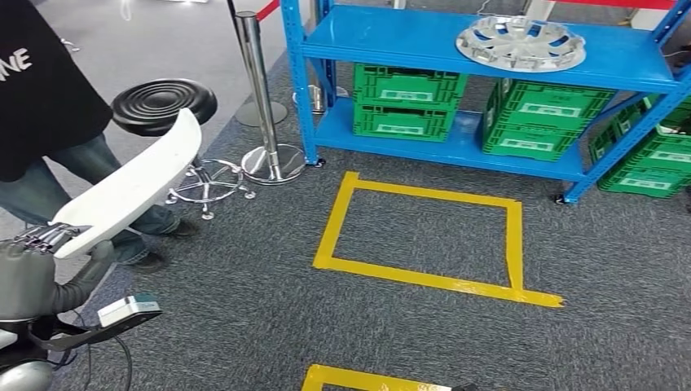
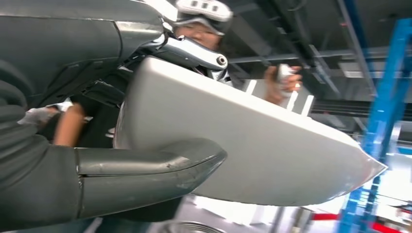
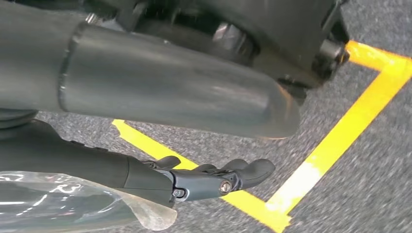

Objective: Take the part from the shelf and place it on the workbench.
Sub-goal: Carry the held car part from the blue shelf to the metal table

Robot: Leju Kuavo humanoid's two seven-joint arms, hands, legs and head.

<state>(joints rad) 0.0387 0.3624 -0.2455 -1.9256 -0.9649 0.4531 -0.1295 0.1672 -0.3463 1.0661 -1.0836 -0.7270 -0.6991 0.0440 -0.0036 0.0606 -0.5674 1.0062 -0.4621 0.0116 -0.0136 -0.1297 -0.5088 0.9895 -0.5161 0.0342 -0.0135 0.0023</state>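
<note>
My left hand (image 1: 37, 248) at the lower left of the head view grips one end of a long white curved part (image 1: 134, 183), which slants up and away toward the stool. In the left wrist view the thick grey thumb (image 2: 145, 170) presses under the white part (image 2: 252, 145) and the darker fingers lie over its top edge. My right hand (image 3: 194, 179) hangs above the carpet with its fingers stretched out and nothing in them.
A blue shelf (image 1: 489, 49) at the back carries a silver wheel cover (image 1: 520, 41) and green crates (image 1: 405, 102). A person in jeans (image 1: 49, 122), a black stool (image 1: 163, 104) and a chrome stanchion (image 1: 262, 98) stand left. Yellow tape squares (image 1: 424, 277) mark the grey carpet.
</note>
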